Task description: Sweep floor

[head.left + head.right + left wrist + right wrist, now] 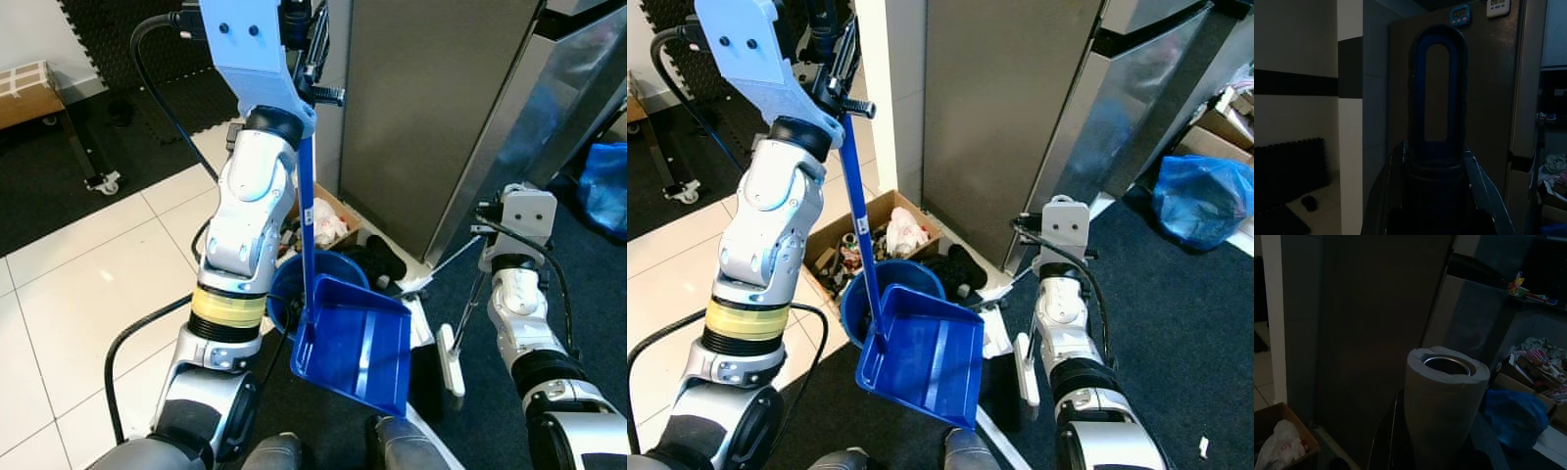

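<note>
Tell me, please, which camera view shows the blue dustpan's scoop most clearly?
The left eye view: the blue dustpan hangs whole and large over the blue bucket. The right eye view shows it equally whole, slightly smaller. The left wrist view shows its looped handle top, dark.

Two head eyes looking down, sharing the blue dustpan (358,343), each wrist camera close, facing the grey fridge (1366,333)

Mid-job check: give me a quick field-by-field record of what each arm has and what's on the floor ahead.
left gripper: raised, shut on the dustpan handle
dustpan: blue, hanging tilted, just above the blue bucket
blue bucket: on the floor, partly behind the pan
right gripper: low, shut on the broom handle
broom head: white, on the dark carpet
cardboard box: open, holds rubbish, by the wall
blue bag: far right, on the carpet
</note>
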`<state>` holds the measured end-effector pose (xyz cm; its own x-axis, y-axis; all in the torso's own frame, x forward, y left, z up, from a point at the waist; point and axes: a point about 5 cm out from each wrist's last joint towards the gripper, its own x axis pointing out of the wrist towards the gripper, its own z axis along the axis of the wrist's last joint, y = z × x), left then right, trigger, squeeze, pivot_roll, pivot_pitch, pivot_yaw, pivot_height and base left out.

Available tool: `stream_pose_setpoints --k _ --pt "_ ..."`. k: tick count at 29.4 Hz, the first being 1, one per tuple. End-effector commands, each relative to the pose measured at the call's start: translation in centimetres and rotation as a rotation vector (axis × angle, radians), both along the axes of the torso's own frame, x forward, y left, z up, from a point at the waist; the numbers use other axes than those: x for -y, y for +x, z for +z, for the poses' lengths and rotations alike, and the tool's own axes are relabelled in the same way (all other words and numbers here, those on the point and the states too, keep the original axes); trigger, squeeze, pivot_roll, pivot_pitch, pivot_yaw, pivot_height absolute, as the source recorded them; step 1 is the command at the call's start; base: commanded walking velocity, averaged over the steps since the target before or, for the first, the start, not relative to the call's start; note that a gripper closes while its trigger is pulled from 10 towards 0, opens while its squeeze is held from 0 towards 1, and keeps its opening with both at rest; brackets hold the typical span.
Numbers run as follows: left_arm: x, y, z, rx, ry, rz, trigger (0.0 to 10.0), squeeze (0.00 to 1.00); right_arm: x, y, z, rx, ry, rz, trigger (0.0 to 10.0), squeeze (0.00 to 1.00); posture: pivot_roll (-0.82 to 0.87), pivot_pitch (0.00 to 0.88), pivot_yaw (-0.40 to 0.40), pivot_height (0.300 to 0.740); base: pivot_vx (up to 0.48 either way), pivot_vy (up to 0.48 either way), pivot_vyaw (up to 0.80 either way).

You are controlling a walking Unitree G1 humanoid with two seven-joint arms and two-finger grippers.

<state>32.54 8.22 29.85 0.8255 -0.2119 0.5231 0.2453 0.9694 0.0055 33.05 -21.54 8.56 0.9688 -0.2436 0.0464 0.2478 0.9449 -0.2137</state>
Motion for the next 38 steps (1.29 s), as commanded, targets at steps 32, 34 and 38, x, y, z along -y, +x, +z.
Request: stream_pose_setpoints --k 32,34,38 --pt "0.35 -0.34 0.20 0.011 -0.003 -0.015 10.0 0.00 0.30 0.08 0.60 0.031 -0.009 -0.001 10.0 0.00 0.00 0.030 -0.006 0.740 0.000 0.000 0.00" --pt "0.36 -0.34 0.20 0.012 -0.002 -0.015 10.0 0.00 0.27 0.11 0.62 0.030 -0.013 0.001 10.0 0.00 0.00 0.030 -0.006 0.740 0.000 0.000 0.00" --pt "0.34 -0.36 0.22 0.014 -0.002 -0.014 10.0 0.00 0.14 0.19 0.67 0.030 -0.018 0.010 10.0 0.00 0.00 0.027 -0.006 0.740 0.000 0.000 0.00"
